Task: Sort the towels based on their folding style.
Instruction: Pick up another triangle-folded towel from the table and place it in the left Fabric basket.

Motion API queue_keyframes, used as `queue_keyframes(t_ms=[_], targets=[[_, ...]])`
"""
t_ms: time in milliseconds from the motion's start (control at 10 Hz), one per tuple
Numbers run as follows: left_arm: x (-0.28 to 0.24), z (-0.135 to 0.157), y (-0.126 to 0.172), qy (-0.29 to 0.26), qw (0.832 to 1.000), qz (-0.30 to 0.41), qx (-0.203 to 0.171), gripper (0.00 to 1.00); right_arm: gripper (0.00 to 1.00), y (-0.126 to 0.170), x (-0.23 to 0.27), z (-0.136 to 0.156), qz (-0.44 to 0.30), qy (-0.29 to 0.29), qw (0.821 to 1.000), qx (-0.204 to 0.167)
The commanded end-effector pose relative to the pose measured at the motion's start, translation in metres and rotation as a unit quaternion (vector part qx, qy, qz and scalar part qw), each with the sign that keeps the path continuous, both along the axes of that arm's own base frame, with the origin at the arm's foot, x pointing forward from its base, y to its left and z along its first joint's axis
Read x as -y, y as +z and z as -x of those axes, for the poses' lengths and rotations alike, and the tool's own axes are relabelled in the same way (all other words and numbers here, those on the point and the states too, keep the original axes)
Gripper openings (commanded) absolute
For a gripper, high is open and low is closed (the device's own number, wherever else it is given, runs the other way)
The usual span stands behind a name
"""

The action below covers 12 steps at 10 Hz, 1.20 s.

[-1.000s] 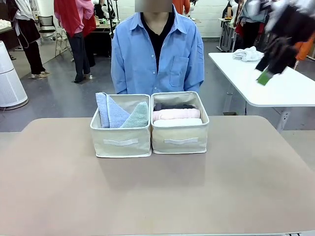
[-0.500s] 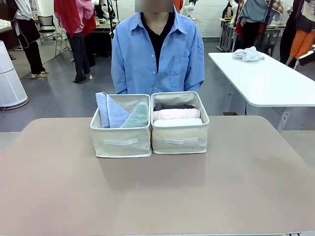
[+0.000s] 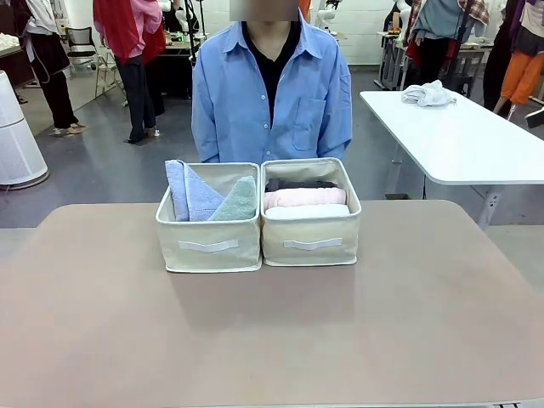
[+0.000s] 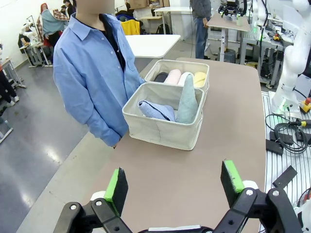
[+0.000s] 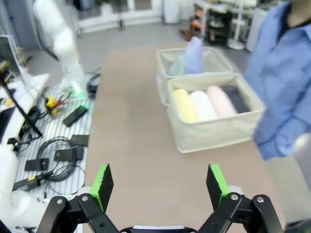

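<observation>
Towels sit unmoved since a second ago: cones [image 3: 208, 197] in the left bin [image 3: 208, 242], rolls [image 3: 304, 198] in the right bin [image 3: 310, 240]. Left claw [image 4: 175, 187] and right claw [image 5: 159, 185] gape wide above the beige tabletop [image 3: 272, 331]; the blurred right arm has gone.

This is a robotics lab or test hall set up in a large open room. A grey concrete floor [image 3: 119, 170] runs between several white work tables [image 3: 476, 140]. Cables and power bricks [image 5: 58, 155] lie on a slatted base beside the table, a white robot arm [image 4: 291, 53] stands nearby, and people [image 3: 127, 51] move about in the background.
</observation>
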<state>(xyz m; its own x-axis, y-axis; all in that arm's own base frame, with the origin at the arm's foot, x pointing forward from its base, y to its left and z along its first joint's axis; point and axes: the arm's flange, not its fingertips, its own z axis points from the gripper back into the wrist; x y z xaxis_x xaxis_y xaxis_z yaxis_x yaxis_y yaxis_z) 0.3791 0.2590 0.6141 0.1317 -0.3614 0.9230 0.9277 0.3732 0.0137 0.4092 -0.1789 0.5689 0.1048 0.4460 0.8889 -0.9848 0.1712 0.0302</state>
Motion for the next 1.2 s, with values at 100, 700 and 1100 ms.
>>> queue_keyframes(t_ms=[100, 700, 1100], targets=[[0.001, 0.001, 0.000, 0.002, 1.000, 0.007, 0.013, 1.00, 1.00, 0.006, -0.023, -0.002, -0.010, -0.070, 0.997, -0.007], [0.001, 0.001, 0.000, 0.002, 1.000, 0.007, 0.013, 1.00, 1.00, 0.005, 0.001, -0.002, -0.001, -0.029, 1.000, 0.006], [0.001, 0.001, 0.000, 0.002, 1.000, 0.007, 0.013, 1.00, 1.00, 0.005, 0.001, -0.002, -0.001, -0.029, 1.000, 0.006]])
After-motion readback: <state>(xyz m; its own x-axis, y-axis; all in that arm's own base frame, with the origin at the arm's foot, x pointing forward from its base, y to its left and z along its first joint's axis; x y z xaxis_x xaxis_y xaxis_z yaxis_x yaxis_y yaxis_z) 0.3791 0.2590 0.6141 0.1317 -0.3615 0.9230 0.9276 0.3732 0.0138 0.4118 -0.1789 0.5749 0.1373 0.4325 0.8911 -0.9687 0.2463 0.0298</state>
